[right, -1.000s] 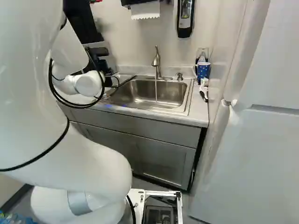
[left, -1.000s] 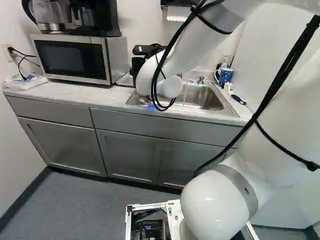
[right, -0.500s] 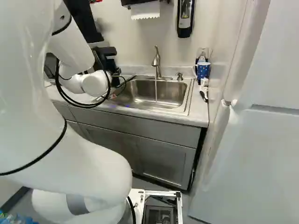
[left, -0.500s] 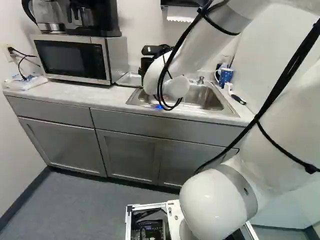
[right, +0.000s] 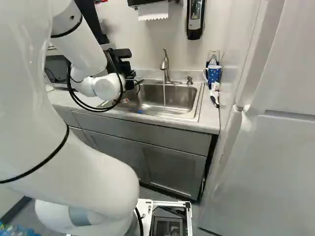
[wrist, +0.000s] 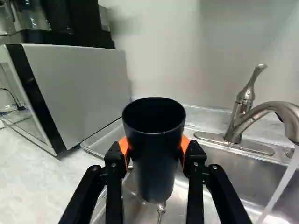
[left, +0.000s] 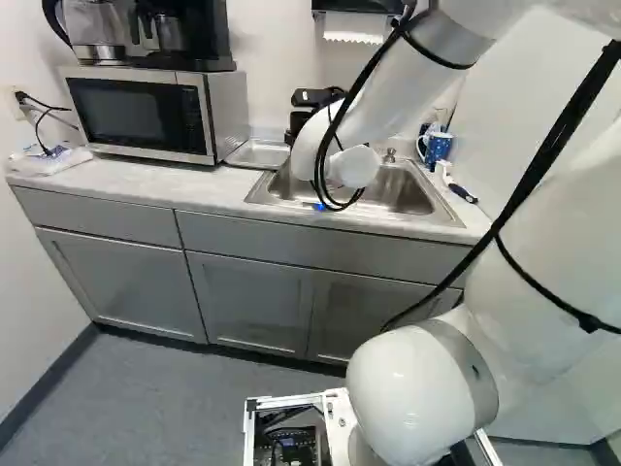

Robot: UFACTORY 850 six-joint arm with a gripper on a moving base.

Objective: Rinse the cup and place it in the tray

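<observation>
Black two-finger gripper [wrist: 154, 148] pinches tall black cup [wrist: 154, 179], long axis upright, mouth up, above left part of steel sink [left: 400, 186]. Thin water stream [wrist: 281, 186] falls right of cup; rinse likely needs rightward shift. Shallow metal tray [left: 258, 153] lies far left.

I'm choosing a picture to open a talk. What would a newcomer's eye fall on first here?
Probably the bulky white arm, filling the right of the left base view. In the wrist view, it would be the black cup between the orange pads of the tool, then water running from the faucet.
</observation>
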